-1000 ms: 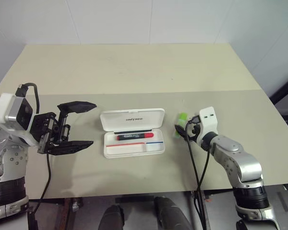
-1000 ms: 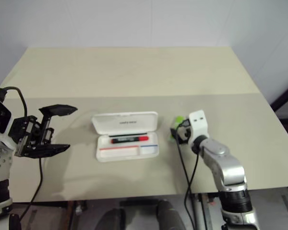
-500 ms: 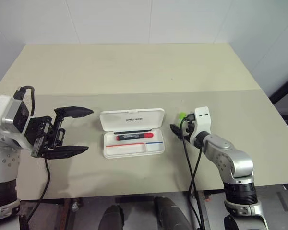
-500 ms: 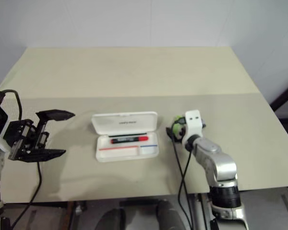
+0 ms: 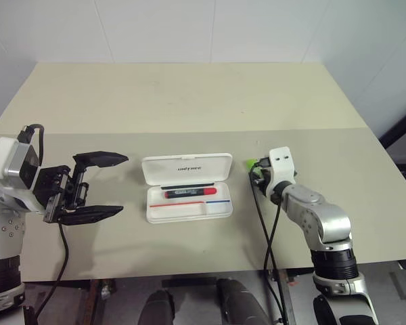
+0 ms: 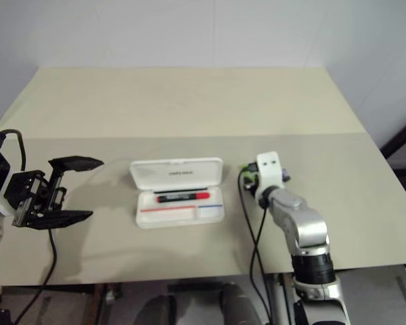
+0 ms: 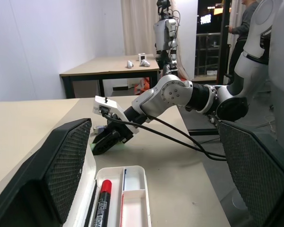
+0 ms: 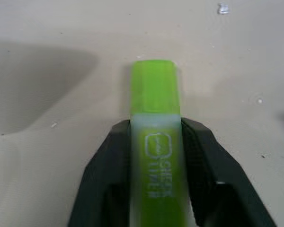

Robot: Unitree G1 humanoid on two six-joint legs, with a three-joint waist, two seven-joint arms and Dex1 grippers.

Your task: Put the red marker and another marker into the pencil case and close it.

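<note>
Right wrist view has the right gripper clamped on the green marker, which lies on the table just right of the open pencil case. Red marker already lies inside. Next, I'd judge: lift it across into the case. Left gripper waits agape, left of the case.

pencil case lies open mid-table, lid toward the far side. red marker in the tray, along its far compartment. another marker on the table right of the case — between the right gripper's fingers. left gripper left of the case, apart from it.
</note>
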